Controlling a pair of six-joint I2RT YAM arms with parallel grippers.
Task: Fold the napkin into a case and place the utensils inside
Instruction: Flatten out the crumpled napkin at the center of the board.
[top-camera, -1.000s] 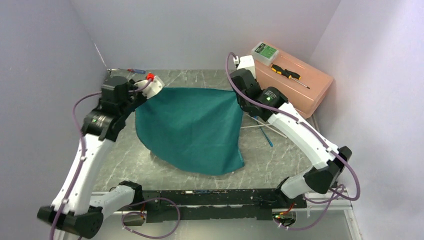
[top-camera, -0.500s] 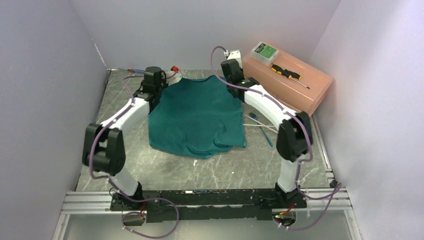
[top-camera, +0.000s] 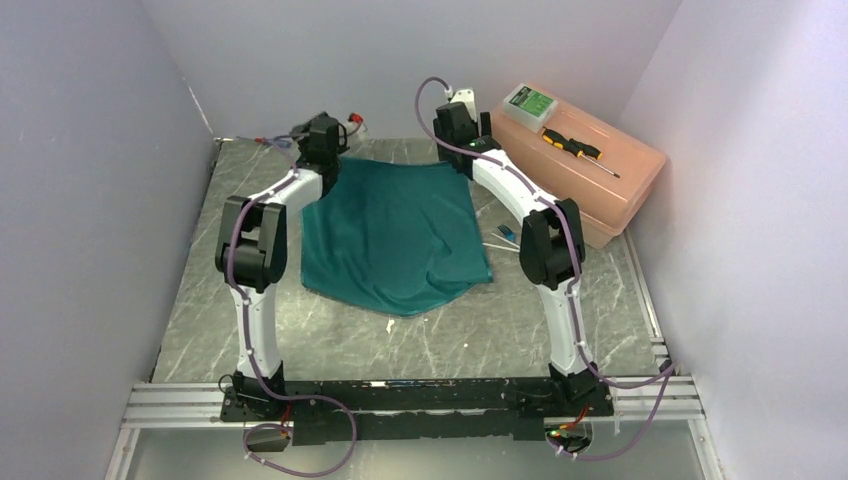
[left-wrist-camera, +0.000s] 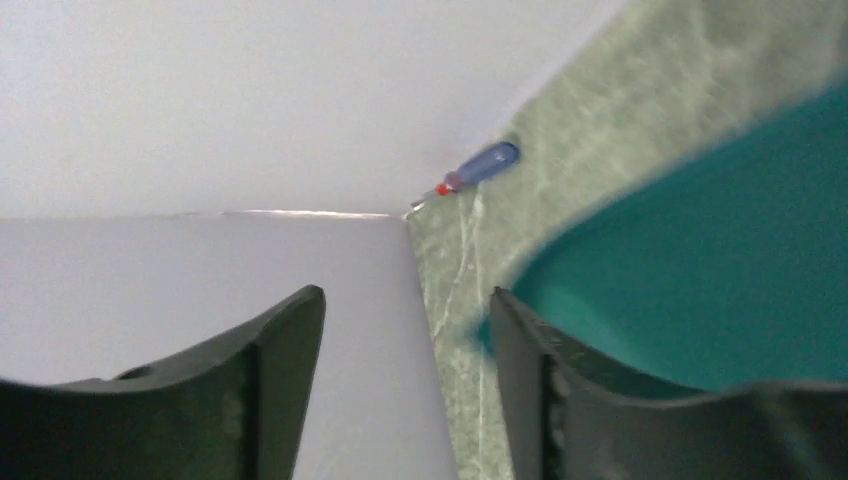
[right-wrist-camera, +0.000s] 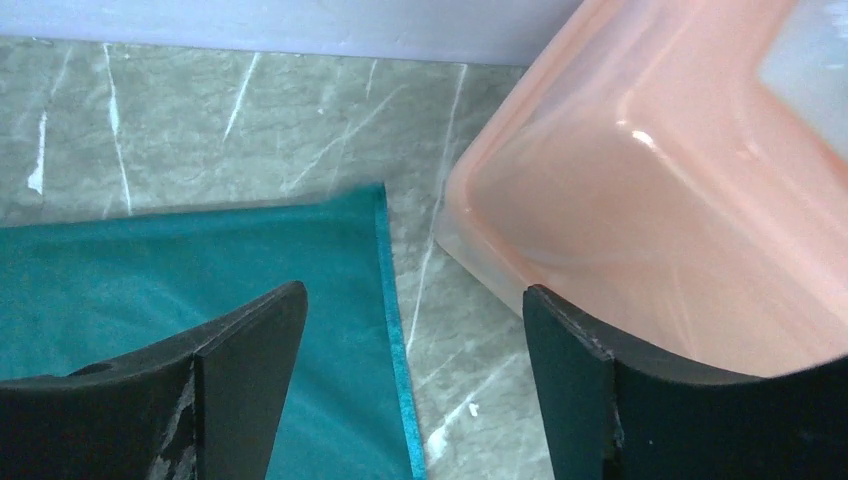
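The teal napkin (top-camera: 395, 235) lies spread on the table as one rumpled sheet, its near edge wrinkled; no case is on it. My left gripper (top-camera: 328, 160) stands open at its far left corner, and the left wrist view shows the cloth (left-wrist-camera: 700, 260) just beside the right finger (left-wrist-camera: 530, 380), with nothing between the jaws. My right gripper (top-camera: 458, 150) is open over the far right corner, straddling the napkin's hem (right-wrist-camera: 385, 280). The utensils (top-camera: 503, 238), a blue one and white sticks, lie right of the napkin, partly hidden by the right arm.
A pink box (top-camera: 590, 170) with a yellow-and-black screwdriver (top-camera: 572, 147) and a small green-labelled case (top-camera: 529, 101) on it stands at the back right, close to my right gripper (right-wrist-camera: 412, 290). A red-and-blue screwdriver (left-wrist-camera: 480, 167) lies in the far left corner by the wall.
Both arms stretched toward the back and laid the lifted napkin down flat. Both grippers, shut on its far corners before, have opened and let go.
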